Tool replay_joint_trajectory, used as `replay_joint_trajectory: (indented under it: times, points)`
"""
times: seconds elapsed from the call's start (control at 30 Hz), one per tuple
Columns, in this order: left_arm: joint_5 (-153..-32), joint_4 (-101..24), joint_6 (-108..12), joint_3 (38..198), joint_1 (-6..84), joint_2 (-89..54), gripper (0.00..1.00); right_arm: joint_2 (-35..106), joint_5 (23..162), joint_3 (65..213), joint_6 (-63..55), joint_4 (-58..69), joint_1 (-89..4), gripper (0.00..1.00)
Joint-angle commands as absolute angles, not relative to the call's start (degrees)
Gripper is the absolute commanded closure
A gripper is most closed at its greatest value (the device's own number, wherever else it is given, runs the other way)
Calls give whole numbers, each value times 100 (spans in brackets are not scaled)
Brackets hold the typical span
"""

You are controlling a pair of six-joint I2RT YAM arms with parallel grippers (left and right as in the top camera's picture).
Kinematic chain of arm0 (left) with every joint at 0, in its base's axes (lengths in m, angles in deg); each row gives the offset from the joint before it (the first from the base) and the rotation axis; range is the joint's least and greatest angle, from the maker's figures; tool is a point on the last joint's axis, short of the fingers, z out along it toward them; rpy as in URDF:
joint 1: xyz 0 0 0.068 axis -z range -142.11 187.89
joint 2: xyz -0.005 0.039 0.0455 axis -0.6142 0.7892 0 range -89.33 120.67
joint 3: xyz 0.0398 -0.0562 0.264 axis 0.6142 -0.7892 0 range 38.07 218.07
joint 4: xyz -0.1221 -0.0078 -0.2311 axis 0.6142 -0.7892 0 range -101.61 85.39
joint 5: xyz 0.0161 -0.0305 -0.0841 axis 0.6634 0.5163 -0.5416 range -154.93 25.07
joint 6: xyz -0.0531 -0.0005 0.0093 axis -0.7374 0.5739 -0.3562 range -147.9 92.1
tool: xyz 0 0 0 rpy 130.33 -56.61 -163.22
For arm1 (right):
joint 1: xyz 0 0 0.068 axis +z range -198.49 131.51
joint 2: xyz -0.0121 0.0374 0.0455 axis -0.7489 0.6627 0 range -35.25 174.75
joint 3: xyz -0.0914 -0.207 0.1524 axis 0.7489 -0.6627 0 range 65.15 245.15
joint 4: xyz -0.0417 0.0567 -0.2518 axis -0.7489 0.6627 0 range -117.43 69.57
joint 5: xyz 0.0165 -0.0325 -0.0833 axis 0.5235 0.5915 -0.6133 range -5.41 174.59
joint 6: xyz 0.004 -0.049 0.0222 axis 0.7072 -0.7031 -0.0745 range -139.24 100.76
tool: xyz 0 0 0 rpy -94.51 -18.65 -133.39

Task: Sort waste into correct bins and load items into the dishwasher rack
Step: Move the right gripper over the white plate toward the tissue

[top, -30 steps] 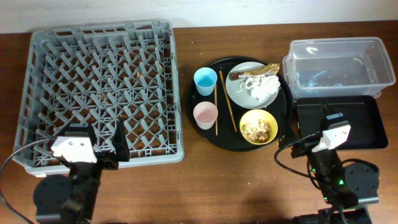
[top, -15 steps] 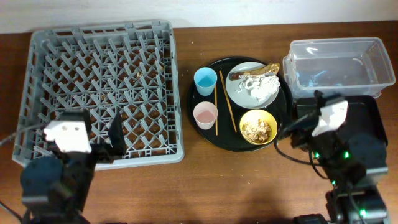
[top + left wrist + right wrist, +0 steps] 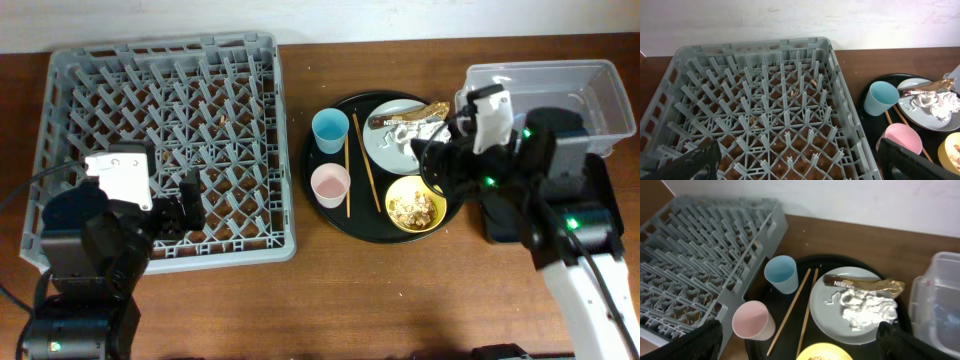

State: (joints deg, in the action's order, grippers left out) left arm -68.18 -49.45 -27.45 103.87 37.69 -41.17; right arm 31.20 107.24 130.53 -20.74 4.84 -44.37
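The grey dishwasher rack (image 3: pixel 160 140) fills the left, also in the left wrist view (image 3: pixel 765 100). On the round black tray (image 3: pixel 322 215) stand the blue cup (image 3: pixel 329 129), the pink cup (image 3: pixel 330 185), the chopsticks (image 3: pixel 358 160), the grey-green plate (image 3: pixel 385 148) with white tissue (image 3: pixel 418 138) and brown-gold wrapper (image 3: pixel 405 119), and the yellow bowl (image 3: pixel 415 203) of tan scraps. My left gripper (image 3: pixel 175 205) hangs open and empty over the rack's front edge. My right gripper (image 3: pixel 440 150) is open and empty above the plate's right side; its view shows the plate (image 3: pixel 840 310), tissue (image 3: pixel 867 307) and wrapper (image 3: pixel 865 284).
The clear tub (image 3: pixel 560 95) stands at the back right. The shallow black tray (image 3: pixel 606 185) lies in front of it, mostly hidden under my right arm. Bare brown table runs along the front.
Both arms have moved away from the front edge. The right gripper swung from over the shallow black tray back and left to the plate. The left moved over the rack's front.
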Motion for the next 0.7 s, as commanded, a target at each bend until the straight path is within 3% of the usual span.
replay_joint_trajectory:
  times: [0.0, 0.23, 0.33, 0.67]
  points:
    - [-6877, -4941, -2655, 10508, 3734, -4139, 0, 3597, 10621, 13221, -1834, 456, -4426, 2]
    - [-6857, -4934, -2655, 10508, 3734, -4139, 0, 5446, 8254, 14917, -656, 1424, -3768, 2]
    - [-6857, -5028, -2655, 10508, 3734, -4139, 0, 6344, 8104, 15180, -583, 1214, -3727, 2]
    - [-6857, -5083, -2655, 10505, 3734, -4139, 0, 7949, 7487, 15173, -2349, 845, -3727, 0]
